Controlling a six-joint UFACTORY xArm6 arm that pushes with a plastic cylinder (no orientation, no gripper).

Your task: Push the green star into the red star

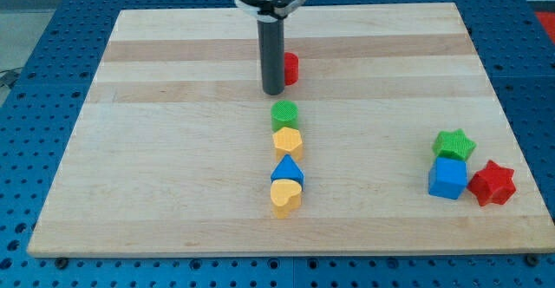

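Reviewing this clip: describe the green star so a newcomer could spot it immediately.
Look at the wooden board's right side, where three blocks cluster. The green star is the topmost, touching the blue cube below it, with the red star lower right. It is the cluster's only green piece.

Wooden board (173,166) carries eight small coloured blocks.

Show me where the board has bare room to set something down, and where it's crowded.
Free: the view's left half, left of the column of green cylinder, yellow hexagon, blue triangle and yellow heart; also between that column and the cluster at right. Crowded: green star, blue cube, red star. My tip is beside the red cylinder.
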